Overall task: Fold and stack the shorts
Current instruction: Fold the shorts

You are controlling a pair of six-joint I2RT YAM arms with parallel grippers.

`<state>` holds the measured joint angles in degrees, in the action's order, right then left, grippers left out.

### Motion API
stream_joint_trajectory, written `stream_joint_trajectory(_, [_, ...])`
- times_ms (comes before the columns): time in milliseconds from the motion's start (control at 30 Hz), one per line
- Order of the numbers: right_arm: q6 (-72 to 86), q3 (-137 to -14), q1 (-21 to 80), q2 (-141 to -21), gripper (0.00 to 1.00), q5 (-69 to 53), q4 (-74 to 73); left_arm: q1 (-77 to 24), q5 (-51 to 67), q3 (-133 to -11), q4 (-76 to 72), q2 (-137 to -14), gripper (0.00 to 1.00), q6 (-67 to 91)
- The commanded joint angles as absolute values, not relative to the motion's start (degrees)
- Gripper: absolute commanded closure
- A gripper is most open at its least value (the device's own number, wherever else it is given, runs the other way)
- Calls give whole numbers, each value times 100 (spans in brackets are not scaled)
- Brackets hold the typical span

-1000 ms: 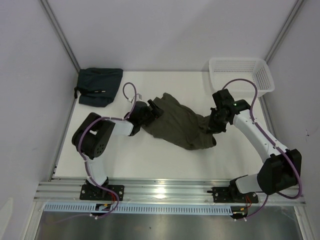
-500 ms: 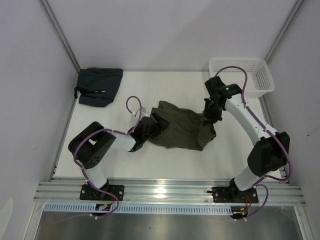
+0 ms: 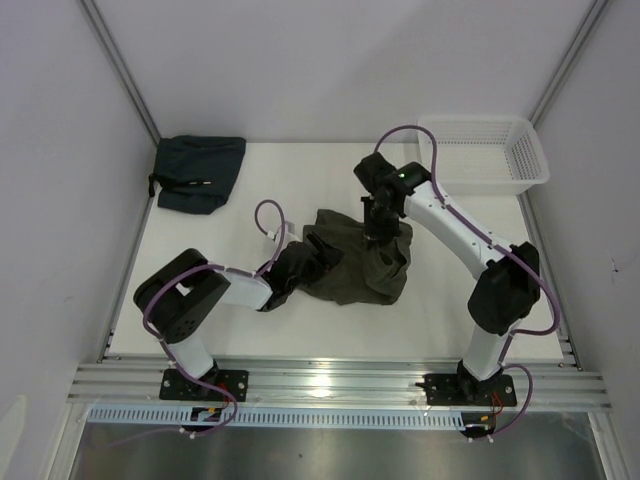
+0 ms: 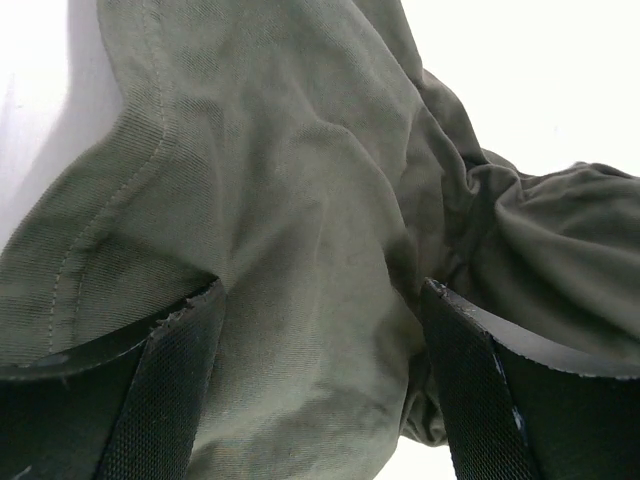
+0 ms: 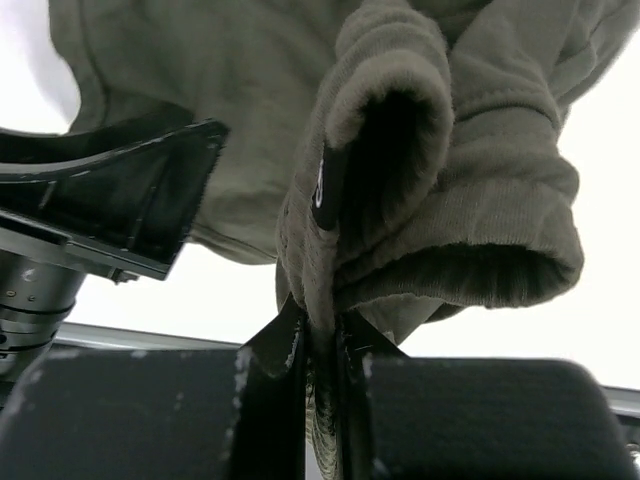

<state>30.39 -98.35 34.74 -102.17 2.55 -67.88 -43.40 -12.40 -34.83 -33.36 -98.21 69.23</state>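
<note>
Top external view: we are seeing the shorts lying bunched on the table — our right gripper is pinching a fold at their far edge, while our left gripper is straddling their left side, jaws spread wide.

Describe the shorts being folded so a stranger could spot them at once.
On the white table, look between the dark folded garment at the far left corner and the white basket at the far right. The shorts lie crumpled near the middle, the right gripper pinching their far edge, the left gripper open at their left side. They alone are olive-green and rumpled.
</note>
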Motion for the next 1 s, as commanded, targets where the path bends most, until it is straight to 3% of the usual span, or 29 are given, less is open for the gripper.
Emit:
stream_joint_trajectory(0, [3269, -10186, 3673, -10371, 100, 255, -6698, -4386, -1362, -3252, -2865, -9721, 17, 6926])
stream_joint_trajectory(567, [3419, -10740, 4069, -10784, 100, 220, -6504, -4368, -1195, -3155, -3015, -9633, 17, 6873])
stream_joint_trajectory(967, [3410, -10652, 3990, -10635, 100, 281, -6460, -3841, -835, -3560, -1390, -7814, 15, 6408])
